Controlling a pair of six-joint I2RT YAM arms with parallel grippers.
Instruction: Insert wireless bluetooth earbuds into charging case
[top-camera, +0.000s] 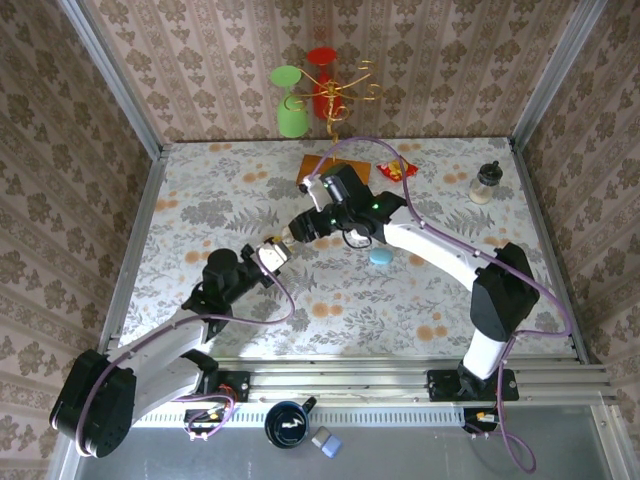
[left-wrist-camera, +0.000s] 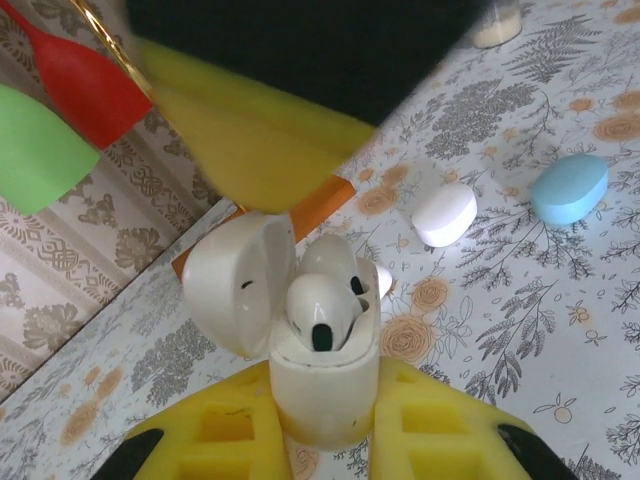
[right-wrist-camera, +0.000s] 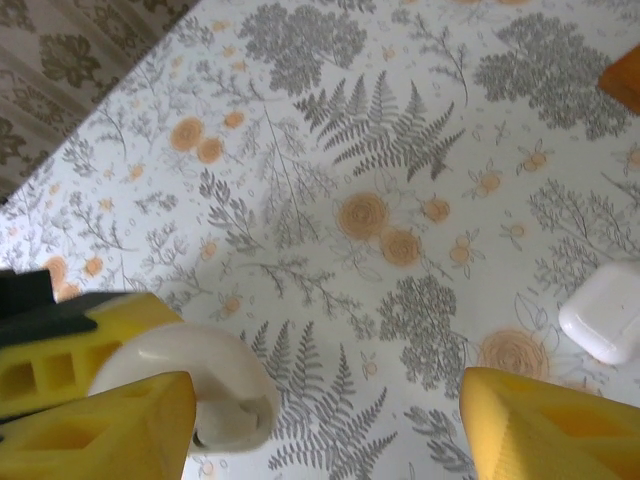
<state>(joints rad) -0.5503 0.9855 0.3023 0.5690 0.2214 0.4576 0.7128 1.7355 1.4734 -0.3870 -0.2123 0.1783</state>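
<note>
Here, at the left: left gripper (top-camera: 266, 256) clamped tight on the lower body of a white pebble-shaped plastic charging case (left-wrist-camera: 322, 385), with one of its yellow fingers (left-wrist-camera: 215, 435) pressed to each side. The case stands upright in the grip. Its hinged lid (left-wrist-camera: 232, 290) is swung open to the left in the left wrist view. Two small white glossy plastic earbuds (left-wrist-camera: 320, 305) sit in the case's wells, tops showing above the rim. The nearer one bears a dark oval mark. Whether they are fully seated, cannot tell.

Just right of the case in the overhead view: right gripper (top-camera: 293, 230), jaws spread wide, nothing held. The right wrist view puts the open lid close beside one yellow fingertip (right-wrist-camera: 110, 430), the other well apart.

Further right on the floral-printed tabletop (top-camera: 200, 200): an orange flat square board (top-camera: 320, 168), a closed white rounded case (left-wrist-camera: 445, 213), then a closed pale-blue rounded case (top-camera: 381, 257), the two cases apart. Far right corner: a small clear jar with dark lid (top-camera: 486, 183).
</note>
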